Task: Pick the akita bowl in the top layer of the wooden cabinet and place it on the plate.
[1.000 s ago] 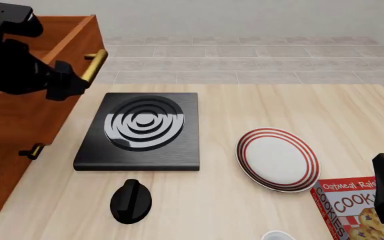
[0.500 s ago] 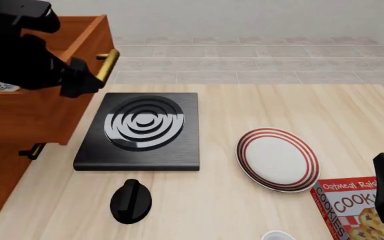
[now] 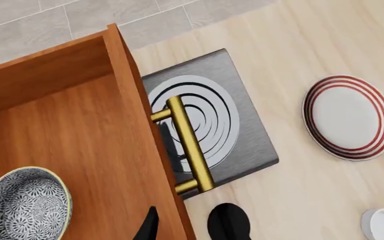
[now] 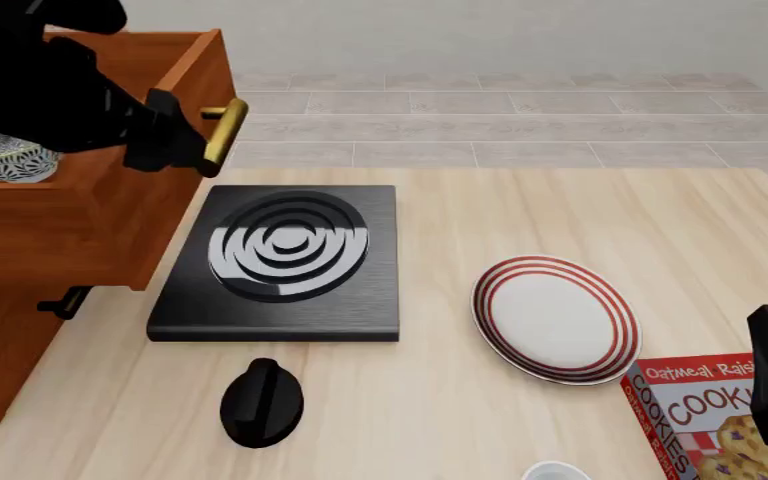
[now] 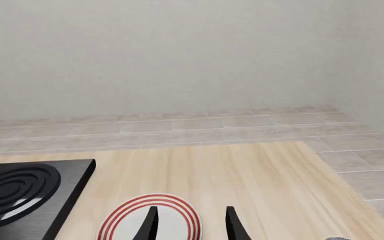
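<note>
Akita bowl (image 3: 24,205): lies inside the pulled-out top layer (image 3: 78,150); the front view shows much of it.
Left gripper (image 3: 190,225): jaws apart, empty, straddling the drawer front.
Right gripper (image 5: 190,225): parted, empty, right of the plate (image 5: 149,219).

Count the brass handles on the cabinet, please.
2: one handle on the pulled-out top drawer, one lower handle below. The left arm may hide more.

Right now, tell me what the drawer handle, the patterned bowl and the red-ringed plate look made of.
The bar handle on the reddish-brown drawer looks like polished brass: golden with a sheen. The small black-and-white net-patterned bowl seems glazed ceramic, judging by its fine print and pale rim. The round white red-ringed plate also looks glazed ceramic, smooth and glossy.
</note>
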Controlling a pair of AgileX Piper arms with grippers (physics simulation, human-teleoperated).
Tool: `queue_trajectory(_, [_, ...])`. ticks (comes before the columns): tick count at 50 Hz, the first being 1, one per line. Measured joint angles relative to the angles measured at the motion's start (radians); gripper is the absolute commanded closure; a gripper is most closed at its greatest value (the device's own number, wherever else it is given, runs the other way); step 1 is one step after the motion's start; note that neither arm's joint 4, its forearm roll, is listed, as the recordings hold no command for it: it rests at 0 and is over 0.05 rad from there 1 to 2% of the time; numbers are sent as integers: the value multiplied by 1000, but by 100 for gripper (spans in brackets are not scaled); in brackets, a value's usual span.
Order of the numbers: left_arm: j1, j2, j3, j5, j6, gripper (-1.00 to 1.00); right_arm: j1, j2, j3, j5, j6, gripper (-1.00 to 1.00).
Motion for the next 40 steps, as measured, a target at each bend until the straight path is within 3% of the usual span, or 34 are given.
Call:
queue_trajectory(21, [28,-7,-145,60,36,-100,2,0,-3,-2,-2,-100])
queue_trajectory(40, [152,-34,-145,82,111,-100,7,0,-6,-3,-9,-100])
